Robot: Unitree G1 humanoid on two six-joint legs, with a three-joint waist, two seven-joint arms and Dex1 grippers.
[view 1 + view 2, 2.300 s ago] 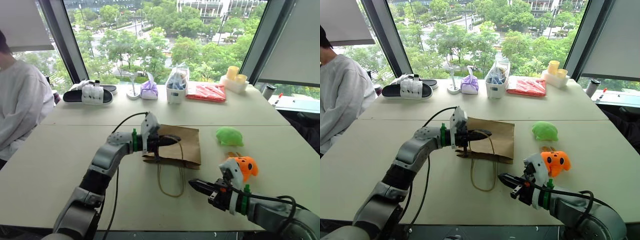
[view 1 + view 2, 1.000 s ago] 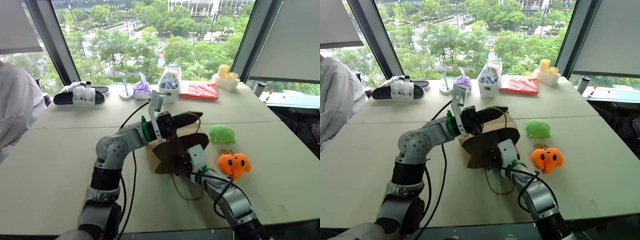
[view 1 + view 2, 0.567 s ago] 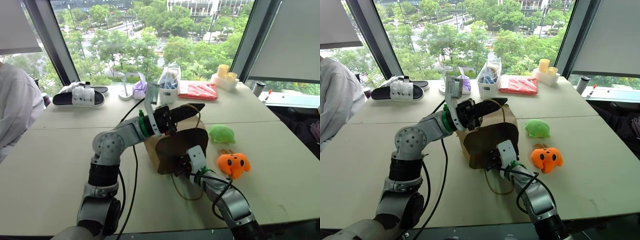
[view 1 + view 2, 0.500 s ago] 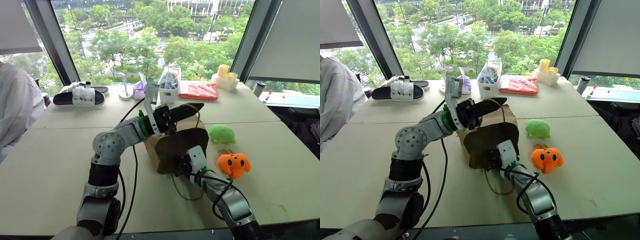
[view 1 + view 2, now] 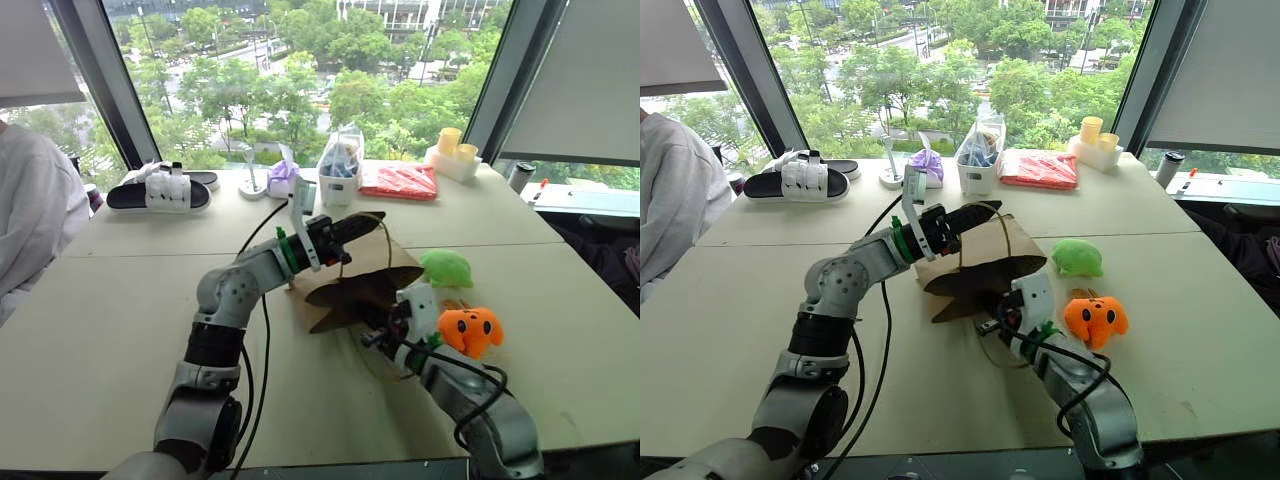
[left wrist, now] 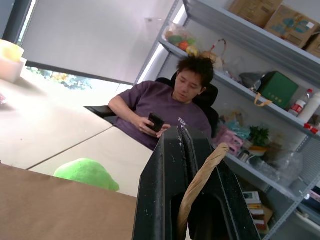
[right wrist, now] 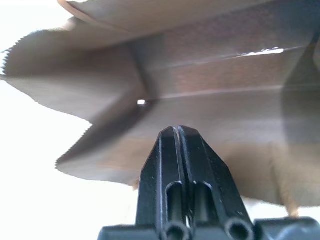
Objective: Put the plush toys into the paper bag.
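The brown paper bag (image 5: 385,260) hangs tilted over the table's middle, its dark mouth facing my right arm. My left gripper (image 5: 360,222) is above it, shut on the bag's rope handle (image 6: 200,180). My right gripper (image 5: 368,338) is shut just outside the mouth, pointing into it (image 7: 179,131), with nothing seen between its fingers. The light green plush toy (image 5: 445,268) lies on the table right of the bag. The orange plush toy (image 5: 470,330) lies nearer to me, beside my right forearm.
Along the far table edge lie black-and-white slippers (image 5: 160,190), a purple pouch (image 5: 283,178), a clear plastic bag (image 5: 338,162), a red packet (image 5: 405,183) and yellow cups (image 5: 452,150). One person sits at the left (image 5: 35,220), another beyond the table's right side (image 6: 172,112).
The bag has gone from lying flat to a raised, slanted hang. My right gripper moved forward to the bag's mouth. My left gripper rose, still on the handle.
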